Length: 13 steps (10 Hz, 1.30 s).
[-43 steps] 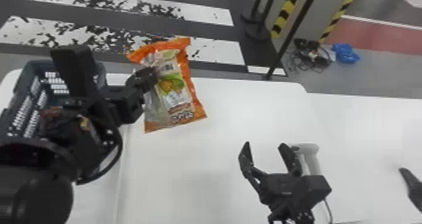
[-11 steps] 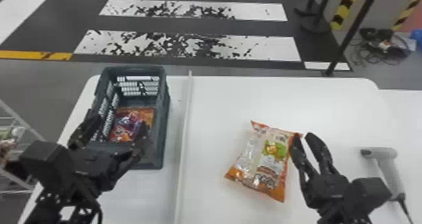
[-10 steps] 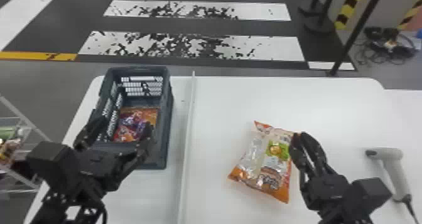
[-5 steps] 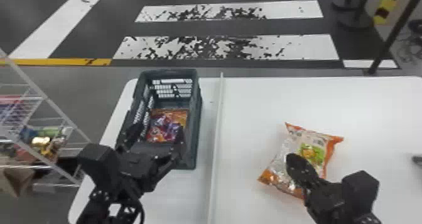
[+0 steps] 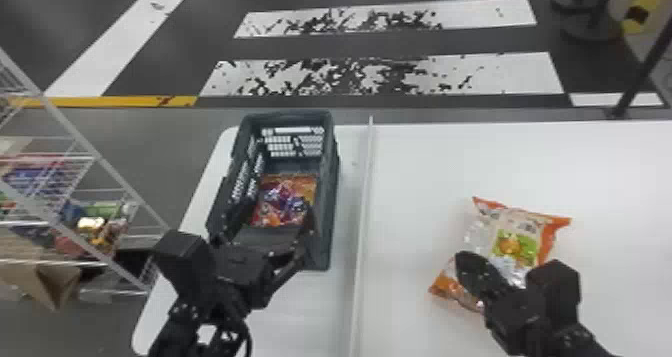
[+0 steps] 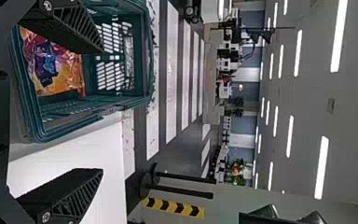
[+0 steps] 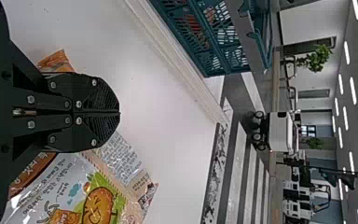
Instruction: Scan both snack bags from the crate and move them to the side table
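The right gripper (image 5: 462, 261) is keeping its fingers pressed together over the orange snack bag (image 5: 517, 236); whether it is touching the bag, I cannot tell. The left gripper (image 5: 276, 213) is hanging at the near end of the crate (image 5: 327, 181), its fingers standing wide apart. The orange snack bag is lying on the worktop (image 5: 425, 166), green panel facing up, clear plastic gleaming. The crate is standing by the worktop's far left corner, and a purple-and-orange snack bag (image 5: 285, 196) is lying inside it.
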{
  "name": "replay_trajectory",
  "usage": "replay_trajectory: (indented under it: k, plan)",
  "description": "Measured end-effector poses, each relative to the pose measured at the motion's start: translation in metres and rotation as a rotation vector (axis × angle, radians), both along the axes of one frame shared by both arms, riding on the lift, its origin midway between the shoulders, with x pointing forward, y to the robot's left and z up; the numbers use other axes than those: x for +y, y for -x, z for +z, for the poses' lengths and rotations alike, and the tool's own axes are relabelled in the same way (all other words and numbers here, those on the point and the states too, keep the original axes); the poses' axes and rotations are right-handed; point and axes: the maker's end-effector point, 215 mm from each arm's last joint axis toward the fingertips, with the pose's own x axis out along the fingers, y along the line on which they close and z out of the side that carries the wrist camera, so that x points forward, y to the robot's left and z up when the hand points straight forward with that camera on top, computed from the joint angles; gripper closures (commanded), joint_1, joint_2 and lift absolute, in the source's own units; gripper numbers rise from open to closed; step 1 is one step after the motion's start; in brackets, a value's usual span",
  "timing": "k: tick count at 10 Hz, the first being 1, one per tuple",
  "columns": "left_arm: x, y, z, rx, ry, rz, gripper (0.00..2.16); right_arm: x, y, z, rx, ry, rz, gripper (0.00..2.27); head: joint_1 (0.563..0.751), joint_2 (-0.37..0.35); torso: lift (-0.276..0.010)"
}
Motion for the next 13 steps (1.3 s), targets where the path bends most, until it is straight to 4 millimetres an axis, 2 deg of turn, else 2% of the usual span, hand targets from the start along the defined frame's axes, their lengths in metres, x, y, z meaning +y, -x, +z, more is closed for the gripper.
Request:
replay_trajectory:
  k: [1, 3, 7, 10, 13]
  plan:
    - [0.000, 0.000, 0.000, 0.000, 0.000, -0.001, 0.09, -0.001, 0.002, -0.006, 0.017, 0.015, 0.003, 2.13, 0.695, 0.195, -0.075]
    - [0.000, 0.000, -0.003, 0.005, 0.000, -0.003, 0.09, -0.015, 0.004, -0.016, 0.049, 0.038, -0.003, 2.13, 0.695, 0.180, -0.075]
    - [-0.005, -0.001, -0.007, 0.010, 0.006, -0.013, 0.09, -0.076, 0.002, -0.018, 0.067, 0.066, -0.037, 2.13, 0.695, 0.087, -0.075]
    - [-0.007, -0.001, -0.011, 0.018, 0.014, -0.019, 0.09, -0.100, 0.010, -0.013, 0.086, 0.041, 0.038, 2.13, 0.695, 0.044, -0.075]
    - [-0.006, 0.000, -0.016, 0.026, 0.016, -0.020, 0.09, -0.130, 0.011, -0.010, 0.089, 0.069, 0.042, 2.13, 0.695, -0.005, -0.075]
